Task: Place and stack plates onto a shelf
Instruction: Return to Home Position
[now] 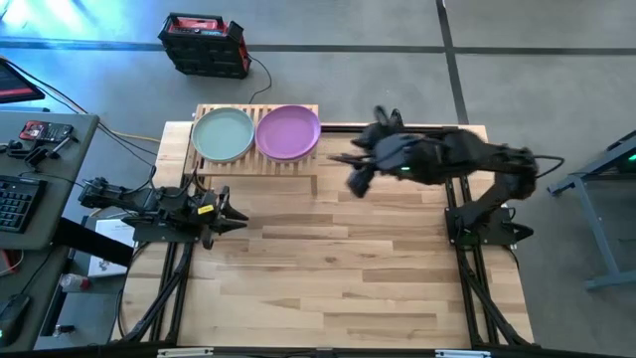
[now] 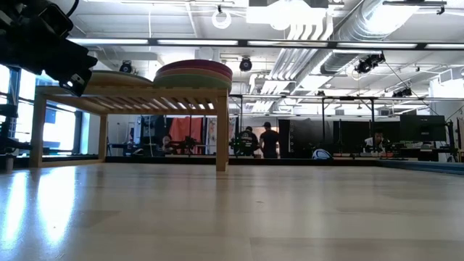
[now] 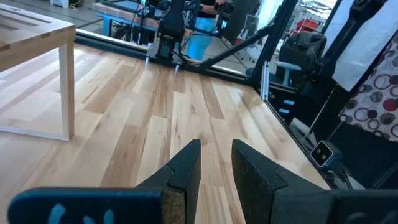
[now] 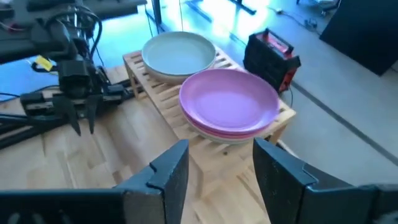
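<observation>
— High view: our plates [image 1: 288, 131] sit stacked on the shelf [image 1: 254, 166], ahead of our right end effector [image 1: 346, 171], wide and empty; left end effector [image 1: 235, 214] narrow.
— We judge them stiff, slick: pinch a rim.

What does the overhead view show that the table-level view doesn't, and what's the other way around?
Only the high view: the top plates' faces, sage green plate left and purple plate right, with the left gripper and right gripper both clear of the shelf. Only the low view: the stacks edge-on, the shelf's legs, and people in the room behind. Both: the shelf carrying two plate stacks.
</observation>
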Action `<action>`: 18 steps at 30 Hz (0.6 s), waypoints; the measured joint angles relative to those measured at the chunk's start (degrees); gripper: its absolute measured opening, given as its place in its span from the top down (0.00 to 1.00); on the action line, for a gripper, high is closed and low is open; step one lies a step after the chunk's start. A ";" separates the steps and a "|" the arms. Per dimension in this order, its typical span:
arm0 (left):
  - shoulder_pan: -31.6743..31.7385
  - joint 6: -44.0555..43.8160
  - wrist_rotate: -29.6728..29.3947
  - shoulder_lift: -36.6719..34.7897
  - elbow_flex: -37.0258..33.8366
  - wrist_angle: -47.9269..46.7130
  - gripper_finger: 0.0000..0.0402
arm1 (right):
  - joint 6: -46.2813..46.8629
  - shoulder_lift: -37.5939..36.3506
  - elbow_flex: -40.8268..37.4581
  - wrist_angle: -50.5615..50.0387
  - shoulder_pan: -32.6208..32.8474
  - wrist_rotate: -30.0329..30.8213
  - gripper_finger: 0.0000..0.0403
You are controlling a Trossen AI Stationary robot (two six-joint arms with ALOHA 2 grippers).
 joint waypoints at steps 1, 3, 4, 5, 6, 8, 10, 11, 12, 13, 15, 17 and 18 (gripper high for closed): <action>0.01 -0.01 0.00 0.00 0.00 0.01 0.81 | -0.25 -1.64 -0.72 -0.24 0.42 0.64 0.61; 0.01 -0.01 0.00 0.00 0.00 0.01 0.81 | -0.74 -5.14 -2.92 -0.72 1.14 0.93 0.61; 0.01 -0.01 0.00 0.00 0.00 0.01 0.81 | -1.10 -7.06 -4.39 -0.45 1.34 0.85 0.61; 0.00 -0.01 0.00 0.00 0.00 0.00 0.81 | -1.50 -9.05 -6.21 0.00 1.52 0.57 0.61; 0.00 -0.01 0.00 0.00 0.00 0.02 0.81 | -1.97 -11.21 -8.28 0.93 1.56 0.09 0.61; -0.01 -0.01 0.00 0.00 0.00 0.00 0.81 | -3.17 -15.71 -13.20 3.91 1.44 -1.31 0.61; 0.01 -0.01 0.00 0.00 0.00 0.01 0.81 | -4.23 -20.90 -19.71 8.26 1.37 -3.02 0.61; 0.00 -0.01 0.01 0.00 0.00 0.01 0.81 | -4.71 -23.57 -23.16 10.93 1.38 -3.89 0.61; -0.01 -0.01 0.02 0.00 0.00 0.01 0.81 | -5.11 -26.33 -26.81 13.54 1.38 -4.46 0.61; 0.01 -0.01 0.00 0.00 0.00 0.02 0.81 | -5.29 -28.96 -30.50 16.19 1.42 -5.22 0.61; 0.00 0.02 0.01 0.00 0.00 0.00 0.81 | -5.49 -34.05 -38.05 21.85 1.55 -7.20 0.61; 0.00 0.04 0.02 0.00 0.00 0.02 0.81 | -5.94 -38.46 -45.23 26.90 1.55 -9.13 0.61; -0.01 0.04 0.00 0.00 0.00 0.00 0.81 | -6.11 -40.47 -48.67 29.14 1.55 -9.66 0.61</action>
